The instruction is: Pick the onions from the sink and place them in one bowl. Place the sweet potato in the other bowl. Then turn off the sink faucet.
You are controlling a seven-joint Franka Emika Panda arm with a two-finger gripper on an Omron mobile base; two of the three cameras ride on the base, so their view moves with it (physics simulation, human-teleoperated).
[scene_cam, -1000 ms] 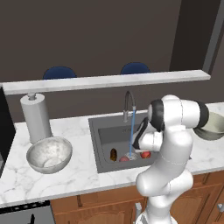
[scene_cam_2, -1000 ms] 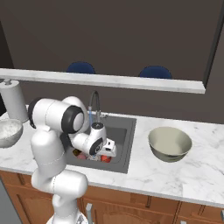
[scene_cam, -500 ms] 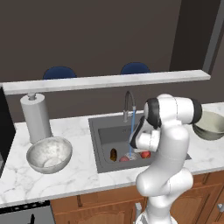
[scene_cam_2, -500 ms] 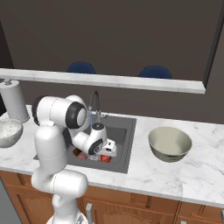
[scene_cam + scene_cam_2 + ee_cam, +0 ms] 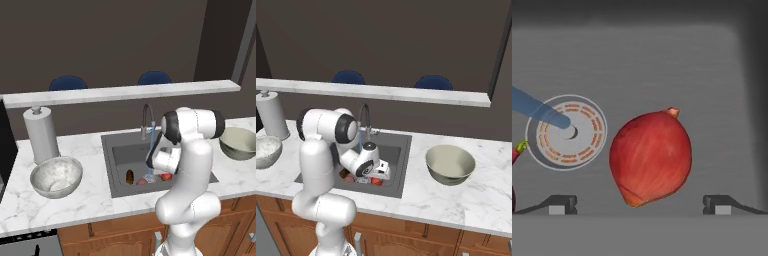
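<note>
Onion [image 5: 651,157], bright red, lying on the floor of the sink [image 5: 662,65] and framed squarely between the two dark tips of the gripper [image 5: 639,205], whose jaws stand wide apart with nothing between them. Compared with the views of a second ago, the arm has leaned further down and slightly forward into the basin, so that the hand now sits low over the vegetables; the things themselves lie as before. Beside the onion is the round drain [image 5: 566,131], onto which the blue stream of water [image 5: 539,111] falls, showing that the sink faucet [image 5: 147,120] is running. From the left base view the sweet potato [image 5: 130,176] stands near the left of the basin floor, with the duller onion [image 5: 142,182] just beside it and the bright one [image 5: 166,176] close under the hand. Olive-beige bowl [image 5: 450,164] rests on the bench [image 5: 456,200] to the right of the sink, and the silvery mottled bowl [image 5: 56,176] on the bench to the left, near the paper towel roll [image 5: 41,135]; neither bowl shows anything inside. Judged from this, the descent marks the final approach to the first pick: the gripper appears aligned on the bright onion and needs only to lower and close. All three vegetables, and the tap, remain to be dealt with.
</note>
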